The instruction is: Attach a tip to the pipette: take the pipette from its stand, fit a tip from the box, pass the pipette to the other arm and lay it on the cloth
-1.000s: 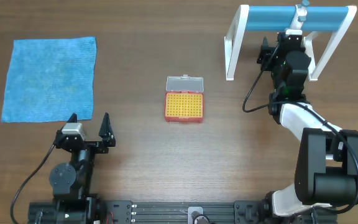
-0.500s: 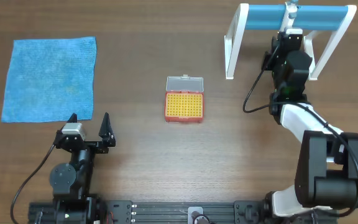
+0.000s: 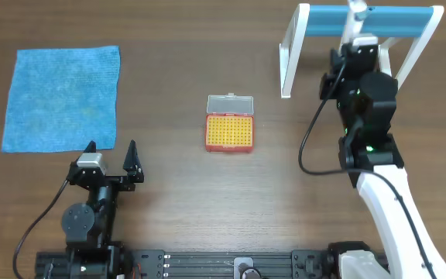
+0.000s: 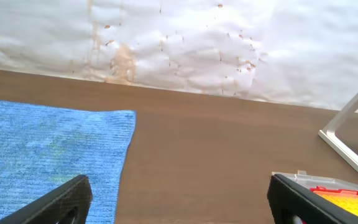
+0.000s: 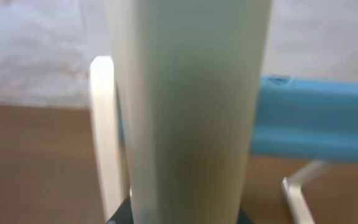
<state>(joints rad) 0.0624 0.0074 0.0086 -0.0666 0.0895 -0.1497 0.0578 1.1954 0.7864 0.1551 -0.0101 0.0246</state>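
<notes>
At the upper left of the top view, a blue cloth point(image 3: 62, 98) lies flat on the worktop point(image 3: 285, 194). Just below its lower right corner is the left gripper point(image 3: 111, 149), its fingers spread wide and holding nothing. In mid frame sits the tip box point(image 3: 229, 132), its clear lid folded back and the yellow rack showing. At the upper right, the right gripper point(image 3: 360, 45) pinches the pale pipette point(image 5: 188, 106) close against the blue bar of the white-framed stand point(image 3: 286, 58).
</notes>
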